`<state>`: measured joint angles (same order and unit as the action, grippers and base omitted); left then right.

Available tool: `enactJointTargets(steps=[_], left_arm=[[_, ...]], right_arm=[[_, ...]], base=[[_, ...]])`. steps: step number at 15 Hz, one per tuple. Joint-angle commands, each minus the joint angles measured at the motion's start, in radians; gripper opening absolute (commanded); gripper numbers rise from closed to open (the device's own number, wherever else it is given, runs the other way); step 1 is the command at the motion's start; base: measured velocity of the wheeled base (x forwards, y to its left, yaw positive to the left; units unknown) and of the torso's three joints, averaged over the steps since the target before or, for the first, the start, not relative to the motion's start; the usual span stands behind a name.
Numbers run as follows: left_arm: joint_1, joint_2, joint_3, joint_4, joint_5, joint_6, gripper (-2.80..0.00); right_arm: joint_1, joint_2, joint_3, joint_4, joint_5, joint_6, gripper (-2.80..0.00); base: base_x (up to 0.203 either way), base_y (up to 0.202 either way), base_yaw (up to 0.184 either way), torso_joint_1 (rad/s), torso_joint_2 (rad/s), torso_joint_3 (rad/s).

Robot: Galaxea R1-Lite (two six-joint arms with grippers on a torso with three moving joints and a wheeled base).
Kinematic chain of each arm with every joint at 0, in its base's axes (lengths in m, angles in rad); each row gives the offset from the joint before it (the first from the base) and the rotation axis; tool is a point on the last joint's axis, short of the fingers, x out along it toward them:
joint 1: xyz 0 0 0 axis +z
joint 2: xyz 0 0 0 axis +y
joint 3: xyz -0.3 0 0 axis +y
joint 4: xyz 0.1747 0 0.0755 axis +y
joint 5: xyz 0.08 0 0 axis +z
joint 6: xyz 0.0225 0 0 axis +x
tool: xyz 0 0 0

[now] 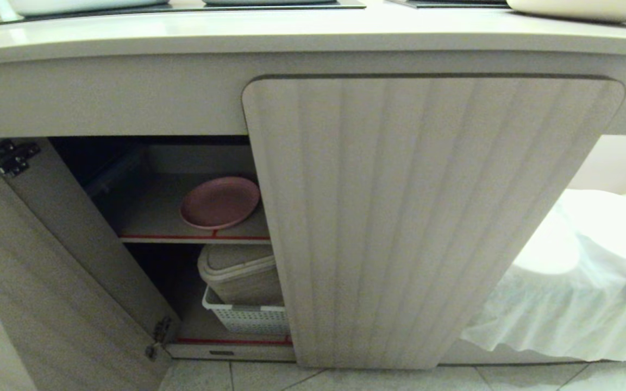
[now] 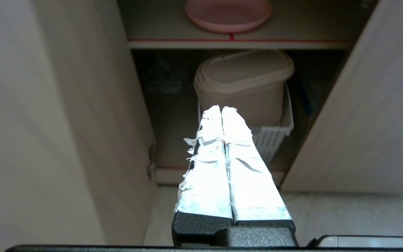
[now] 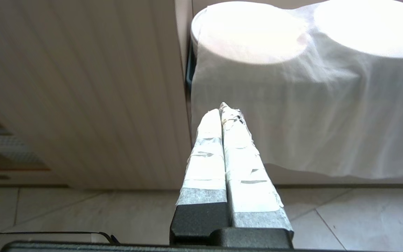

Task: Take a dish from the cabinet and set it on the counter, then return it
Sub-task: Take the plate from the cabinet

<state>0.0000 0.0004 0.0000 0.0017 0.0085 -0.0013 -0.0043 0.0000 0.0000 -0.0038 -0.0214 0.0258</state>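
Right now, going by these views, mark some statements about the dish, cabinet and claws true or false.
1. The pink dish lies on the cabinet's upper shelf. True.
2. The left claw grips the dish. False: it is shut on nothing, outside the cabinet.
3. Both cabinet doors are closed. False: the left door stands open.
4. A lidded container sits in a white basket below the dish. True.
5. The right claw is shut. True.

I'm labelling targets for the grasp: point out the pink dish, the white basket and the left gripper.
pink dish [image 1: 219,202]: head view, middle of its flat face.
white basket [image 1: 253,319]: head view, perforated front wall.
left gripper [image 2: 221,108]: left wrist view, where the taped fingertips meet.
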Motion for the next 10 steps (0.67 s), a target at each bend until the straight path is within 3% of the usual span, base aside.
enactJointTargets(steps=[1, 4, 10], left_arm=[[0.0, 0.0, 0.0, 0.0, 0.001, 0.0, -2.8], [0.0, 0.0, 0.0, 0.0, 0.001, -0.001, -2.8], [0.0, 0.0, 0.0, -0.001, 0.001, -0.003, -2.8]], right_arm=[[0.0, 0.0, 0.0, -0.001, 0.0, 0.0, -2.8], [0.0, 0.0, 0.0, -0.001, 0.0, 0.0, -2.8], [0.0, 0.0, 0.0, -0.001, 0.0, 0.0, -2.8]], base=[[0.199, 0.0, 0.001, 0.002, 0.0, -0.002], [0.169, 0.0, 0.003, 0.004, 0.01, 0.002], [0.0, 0.0, 0.0, 0.0, 0.0, 0.0]])
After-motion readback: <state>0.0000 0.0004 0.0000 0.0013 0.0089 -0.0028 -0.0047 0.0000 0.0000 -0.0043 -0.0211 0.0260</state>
